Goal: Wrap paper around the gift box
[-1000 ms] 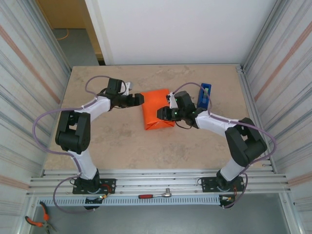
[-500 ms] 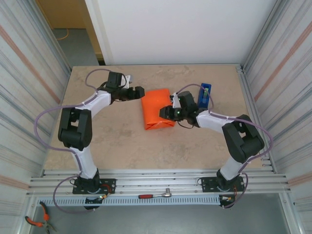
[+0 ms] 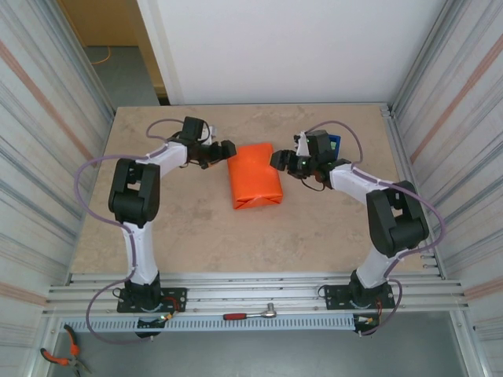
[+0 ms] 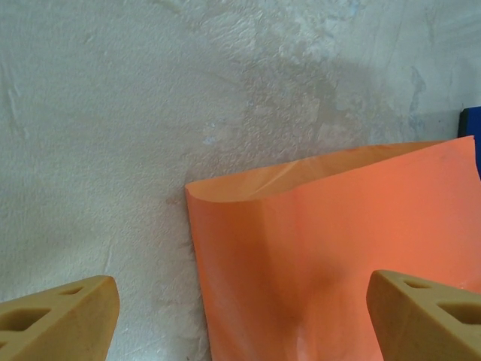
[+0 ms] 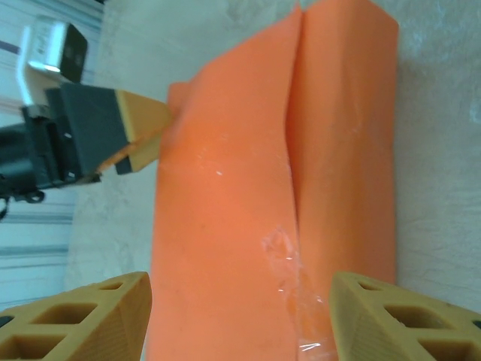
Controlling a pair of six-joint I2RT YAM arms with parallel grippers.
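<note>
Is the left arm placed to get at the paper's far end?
Probably yes: the left gripper hovers open beside the paper, whose edge lies ahead between its fingers, with nothing in between.

A beige, mottled bench (image 3: 236, 243) sits between ribbed metal side walls (image 3: 39, 157), with a plain white wall (image 3: 291, 47) behind; at far left, an opening (image 3: 110, 47) shows grey floor (image 3: 118, 75).

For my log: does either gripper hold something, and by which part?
Nothing is held: the left gripper and the right gripper both stand open by the paper.
</note>
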